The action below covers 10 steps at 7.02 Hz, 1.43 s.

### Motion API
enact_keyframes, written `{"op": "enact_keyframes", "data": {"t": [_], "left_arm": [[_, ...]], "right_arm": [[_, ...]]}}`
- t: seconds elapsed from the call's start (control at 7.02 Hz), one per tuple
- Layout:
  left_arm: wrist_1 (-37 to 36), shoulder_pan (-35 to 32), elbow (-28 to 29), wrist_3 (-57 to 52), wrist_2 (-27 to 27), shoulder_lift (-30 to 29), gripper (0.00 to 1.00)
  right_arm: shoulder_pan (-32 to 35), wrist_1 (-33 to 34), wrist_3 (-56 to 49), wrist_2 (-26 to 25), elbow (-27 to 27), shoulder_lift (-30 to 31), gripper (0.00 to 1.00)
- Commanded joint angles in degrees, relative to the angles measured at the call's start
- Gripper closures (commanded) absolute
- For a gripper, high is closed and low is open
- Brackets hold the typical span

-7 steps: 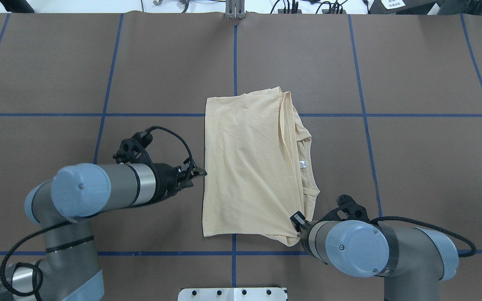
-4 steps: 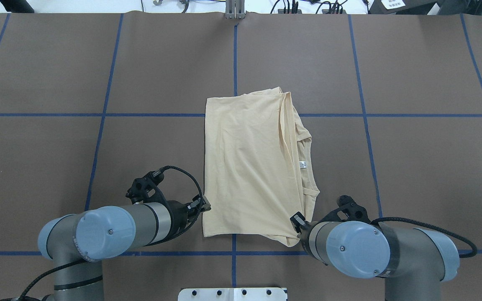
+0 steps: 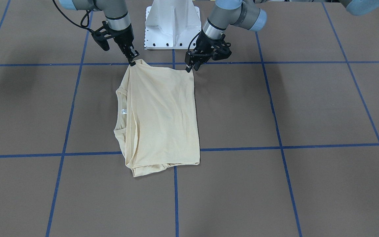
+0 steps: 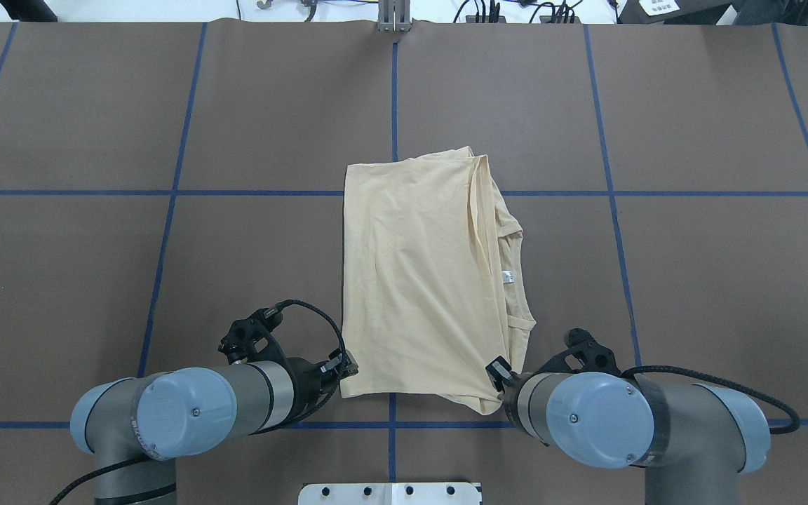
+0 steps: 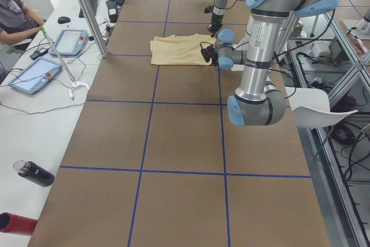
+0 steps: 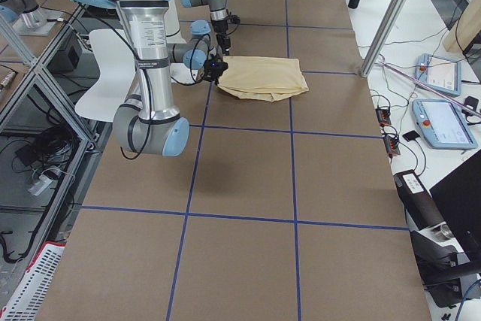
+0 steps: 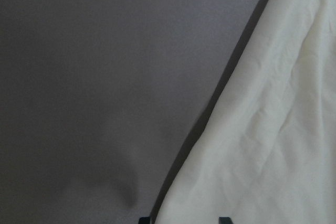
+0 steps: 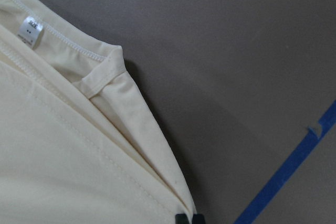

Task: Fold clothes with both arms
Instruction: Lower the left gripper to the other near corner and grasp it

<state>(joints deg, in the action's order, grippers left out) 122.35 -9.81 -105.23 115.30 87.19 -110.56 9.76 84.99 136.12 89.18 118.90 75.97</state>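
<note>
Since the earlier overhead frame, the left arm (image 4: 186, 414) has been drawn back toward the robot along the T-shirt's left edge. The left tool (image 4: 348, 366) is now placed at the garment's near left corner rather than halfway along that edge, while the right arm (image 4: 600, 417) has been kept where it was. Nearest the robot, the white base (image 4: 390, 493) is seen at the near rim of the counter (image 4: 712, 294), between the two arms. Just beyond it, the left tool's fingers (image 7: 224, 221) are held spread, with the cloth's edge lying between them in the wrist view. The right tool (image 3: 132, 62) is pressed together on the near right corner, which is drawn up to a small point. The T-shirt (image 4: 418, 280), pale cream-yellow, is laid flat at the counter's middle, folded to a long rectangle running away from the robot, with a plain side turned up. The neckline and the stacked folded layers are gathered along its right side, where the small white neck label (image 4: 508, 275) is exposed about midway. The far end is laid across the crosswise blue tape line (image 4: 656, 193). Farthest off, in the side view, a blue-screened tablet (image 5: 36, 77) is set on a white surface alongside the counter.
</note>
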Motion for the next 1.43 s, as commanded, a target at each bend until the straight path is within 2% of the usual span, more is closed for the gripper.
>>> {"op": "enact_keyframes", "data": {"t": [0.0, 0.14, 0.29, 0.57, 0.71, 1.14, 1.28], "left_arm": [[0.0, 0.8, 0.5, 0.0, 0.0, -0.1, 0.51], [0.0, 0.9, 0.6, 0.0, 0.0, 0.0, 0.53], [0.0, 0.9, 0.6, 0.0, 0.0, -0.1, 0.61], [-0.1, 0.9, 0.6, 0.0, 0.0, -0.1, 0.82], [0.0, 0.9, 0.6, 0.0, 0.0, -0.1, 0.99], [-0.1, 0.8, -0.6, 0.3, 0.1, -0.2, 1.00], [-0.1, 0.6, -3.0, 0.3, 0.0, 0.4, 1.00]], "right_arm": [[-0.1, 0.0, 0.0, 0.0, 0.1, 0.0, 1.00], [-0.1, 0.0, 0.0, 0.0, 0.1, 0.1, 1.00], [-0.1, 0.0, -0.1, 0.0, 0.1, 0.1, 1.00], [0.0, 0.0, 0.0, 0.0, 0.0, 0.1, 1.00], [-0.1, 0.0, 0.0, 0.0, 0.1, 0.1, 1.00], [-0.1, 0.0, 0.0, 0.0, 0.0, 0.1, 1.00], [0.0, 0.0, 0.0, 0.0, 0.2, 0.1, 1.00]]}}
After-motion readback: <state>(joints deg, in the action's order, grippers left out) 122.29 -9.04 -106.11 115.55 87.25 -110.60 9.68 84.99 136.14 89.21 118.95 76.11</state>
